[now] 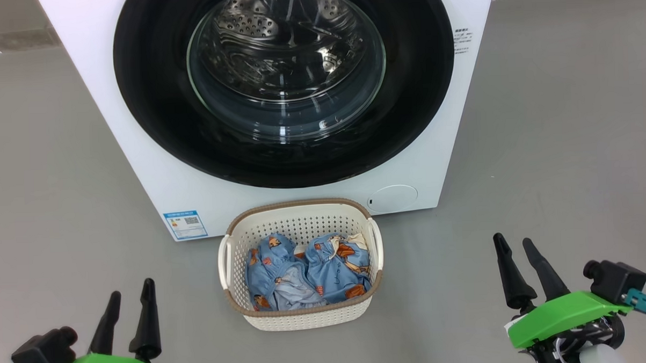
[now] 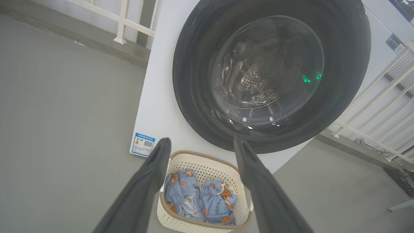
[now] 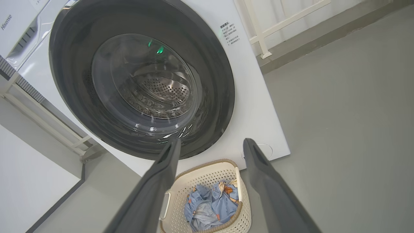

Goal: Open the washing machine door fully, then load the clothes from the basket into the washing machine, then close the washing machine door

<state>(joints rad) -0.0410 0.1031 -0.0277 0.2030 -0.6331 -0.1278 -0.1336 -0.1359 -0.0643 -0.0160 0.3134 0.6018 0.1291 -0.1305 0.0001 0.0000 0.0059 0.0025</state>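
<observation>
Basket (image 1: 306,317) of clothes (image 1: 310,273) sits between left gripper (image 1: 132,288) and right gripper (image 1: 513,238), jaws spread.

Cream perforated plastic basket (image 1: 303,317) on grey floor (image 1: 61,212), just before white boxy washing machine (image 1: 156,171), light-blue printed fabric clothes (image 1: 310,276) inside basket

Smooth grey floor (image 1: 568,119) lies under soft, even light. In the left wrist view a white railing (image 2: 122,19) stands on a darker grey kerb (image 2: 97,45) at eleven o'clock, and white slatted frames (image 2: 381,106) show at three o'clock. In the right wrist view a plain white panel (image 3: 29,181) sits at eight o'clock.
</observation>
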